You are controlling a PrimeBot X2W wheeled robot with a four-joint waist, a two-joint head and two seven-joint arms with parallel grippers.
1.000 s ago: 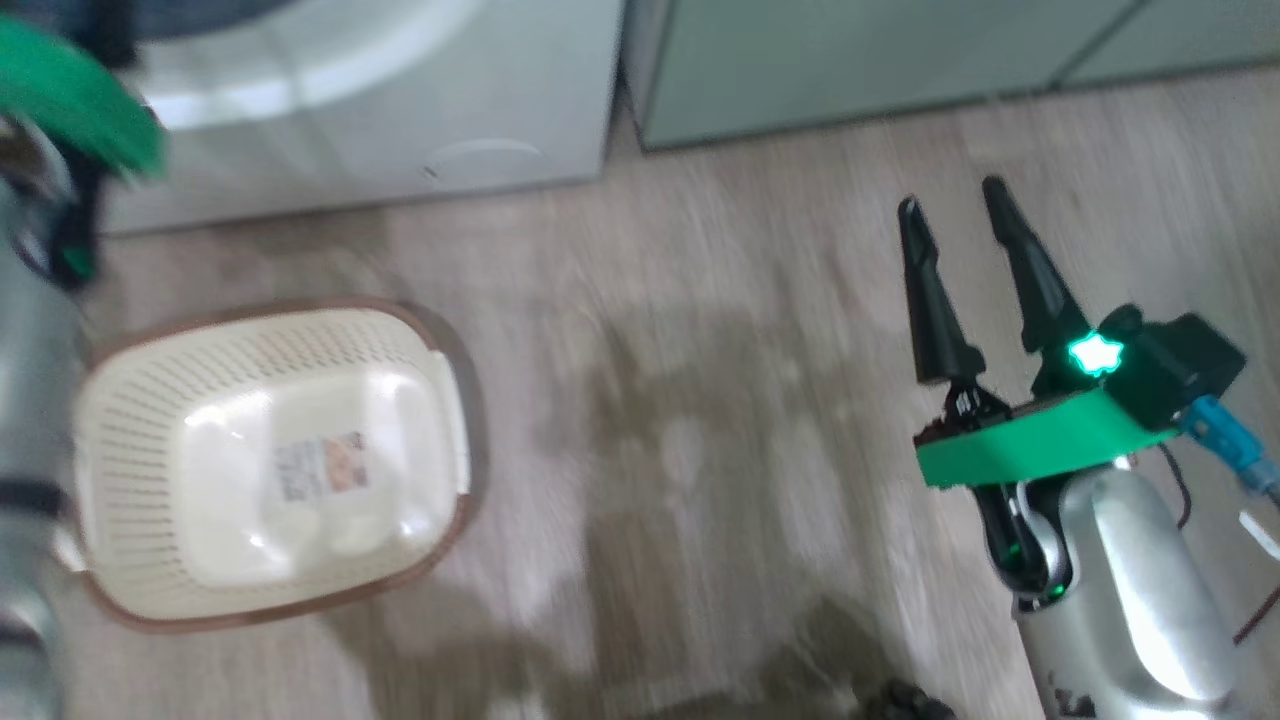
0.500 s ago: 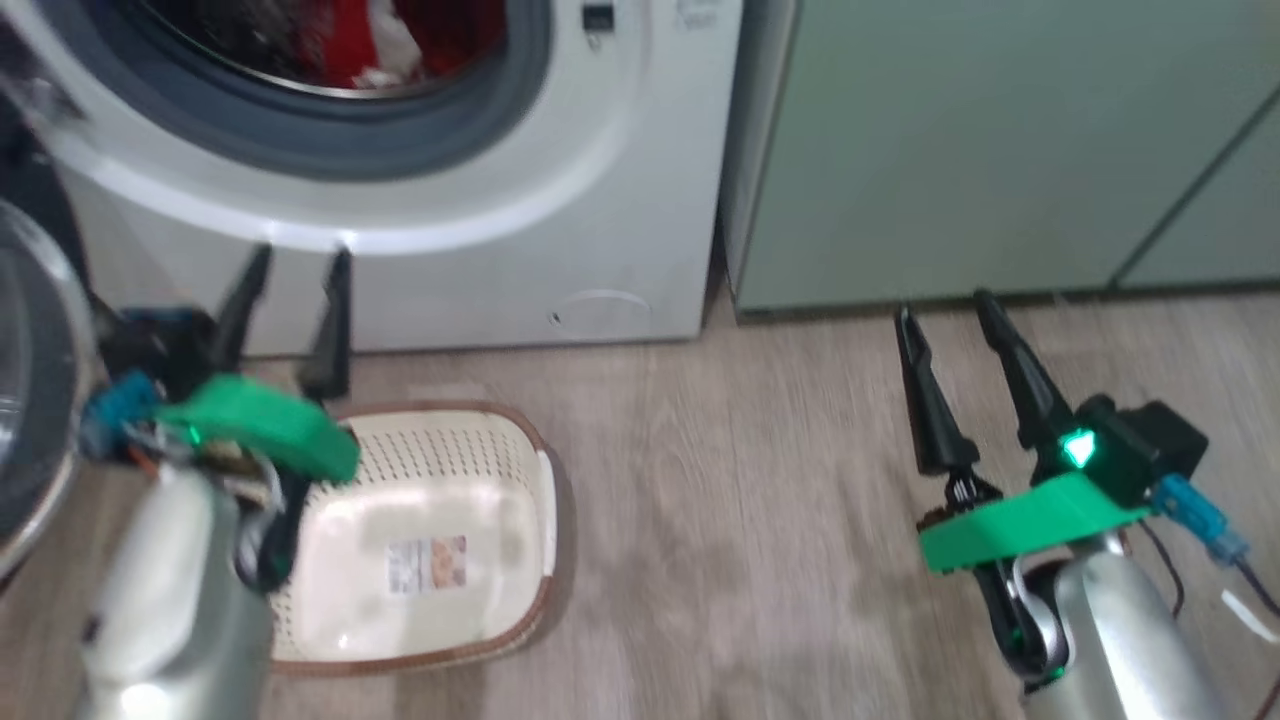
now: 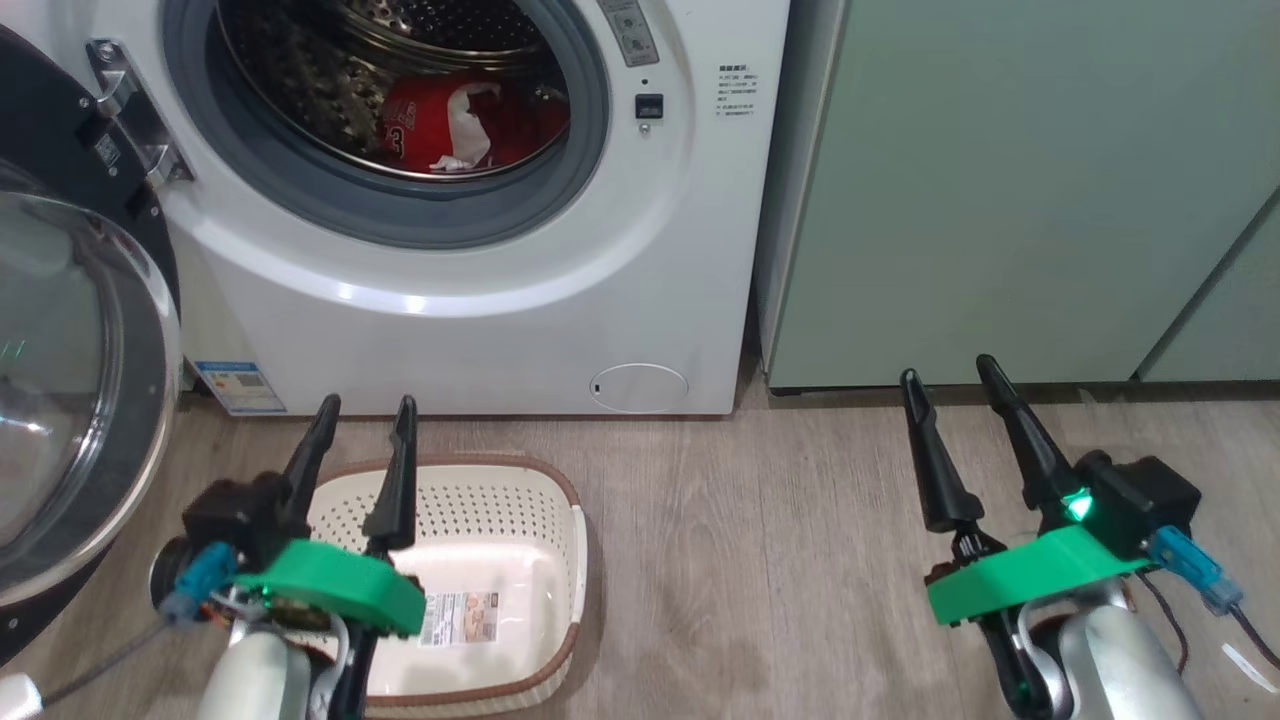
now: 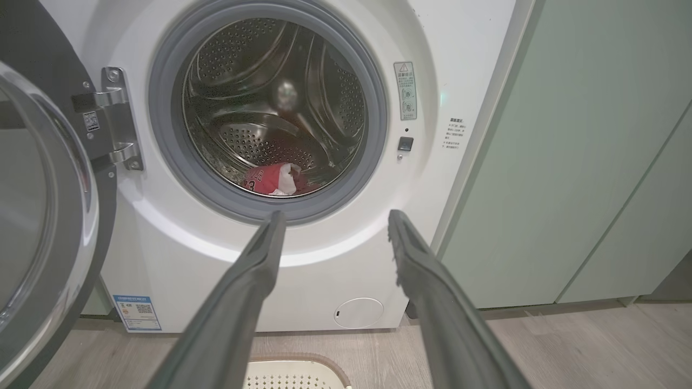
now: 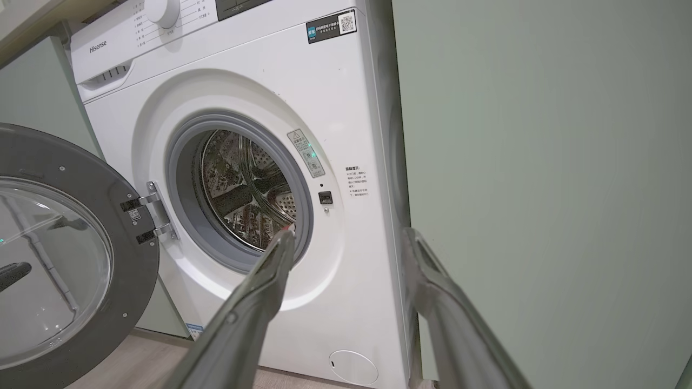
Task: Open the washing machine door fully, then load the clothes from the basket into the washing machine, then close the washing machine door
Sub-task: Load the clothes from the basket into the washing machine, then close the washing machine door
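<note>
1. Head view: washing machine takes 11 to 12 o'clock. Its door is swung wide open at 9 o'clock and hangs on the hinge (glass bowl faces the camera).
2. Head view: clothes lie low in the drum at 11 o'clock, red fabric with a bit of white cloth on top.
3. Head view: basket sits on the floor at 7 o'clock, just in front of the machine. The paper sticker on its bottom is in plain sight.
4. Head view: left hand at 7 o'clock, fingers spread and empty, pointing to 12. It overlaps the basket's left part; can't tell if it touches.
5. Head view: right hand at 4 o'clock, fingers spread and empty, over bare floor. It is well apart from the basket, with the pale green cabinets at 2 o'clock.
6. Left wrist view: fingers spread, aimed at the machine front.
   - Clothes sit at 6 o'clock of the drum, behind the grey drum ring.
   - Open door is at 9 o'clock and the energy sticker at 7.
   - The round flap shows between the fingers.
   - Basket rim is at the bottom edge.
7. Right wrist view: fingers spread. Machine at 11 o'clock, open door at 8, cabinet face at 3.
</note>
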